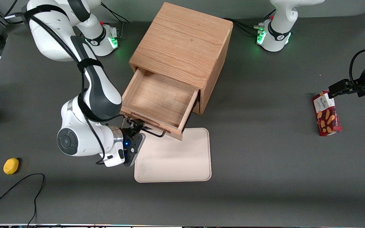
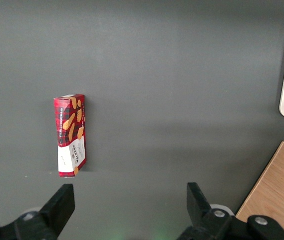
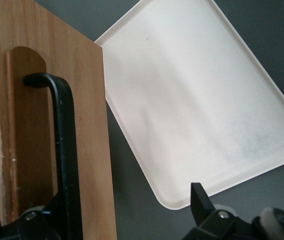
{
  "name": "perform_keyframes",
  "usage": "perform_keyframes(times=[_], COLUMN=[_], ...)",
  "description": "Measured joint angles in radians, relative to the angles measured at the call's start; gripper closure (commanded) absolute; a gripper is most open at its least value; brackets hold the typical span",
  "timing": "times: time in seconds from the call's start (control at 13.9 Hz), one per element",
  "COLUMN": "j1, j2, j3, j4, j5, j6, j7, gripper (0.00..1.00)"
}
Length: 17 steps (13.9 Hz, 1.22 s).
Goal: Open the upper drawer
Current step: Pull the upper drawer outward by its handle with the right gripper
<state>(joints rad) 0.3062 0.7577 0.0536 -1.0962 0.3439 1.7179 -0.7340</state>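
The upper drawer [image 1: 162,101] stands pulled well out of the cabinet [image 1: 182,47]; the pull looks nearly finished. The gripper [image 1: 136,125] sits at the drawer's handle [image 3: 62,150], fingers spread around the bar, not clamping it; next it likely only needs to back away.

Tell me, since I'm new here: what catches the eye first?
The wooden cabinet mid-table, its upper drawer pulled out and bare inside. The gripper sits at the drawer's black handle, above a pale tray. A red biscuit box lies toward the parked arm's end.

Robotics lab: white arm [image 1: 87,91] with its gripper [image 1: 135,128] at a cabinet [image 1: 182,53], on a grey table [image 1: 265,174] with loose cable [image 1: 17,190], tray [image 1: 173,158], snack box [image 1: 326,114].
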Motion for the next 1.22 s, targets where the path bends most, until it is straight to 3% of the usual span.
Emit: perform_keyframes(times=[1.22], j1=[-0.036], j2=[0.016], j3=[0.0], j4=[0.015], j5=[0.0], j6=[0.05], j7=[-0.011], gripper=[0.0])
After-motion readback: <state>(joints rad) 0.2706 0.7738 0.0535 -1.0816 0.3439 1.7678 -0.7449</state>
